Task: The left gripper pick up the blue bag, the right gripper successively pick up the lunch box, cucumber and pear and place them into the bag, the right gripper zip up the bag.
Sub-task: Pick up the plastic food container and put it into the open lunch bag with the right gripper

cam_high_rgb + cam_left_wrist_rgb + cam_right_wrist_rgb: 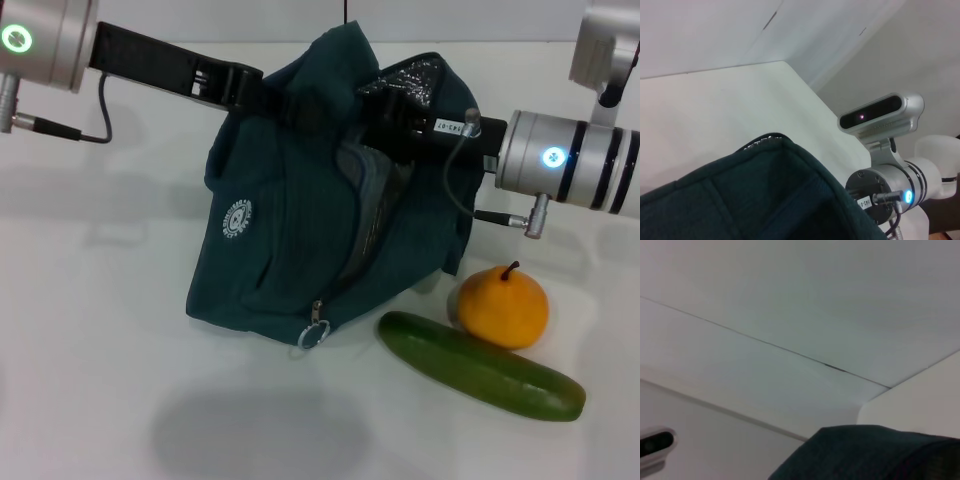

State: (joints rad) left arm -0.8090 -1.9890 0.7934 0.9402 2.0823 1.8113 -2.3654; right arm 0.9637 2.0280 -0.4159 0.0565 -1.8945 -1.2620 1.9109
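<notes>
My left gripper [262, 95] is clamped on the upper edge of the blue bag [290, 240], which stands tilted on the white table [90, 360]. My right gripper [385, 115] reaches into the bag's open top; its finger state cannot be determined. The pear [503, 306] touches the cucumber [480, 366], both just beside the bag.
</notes>
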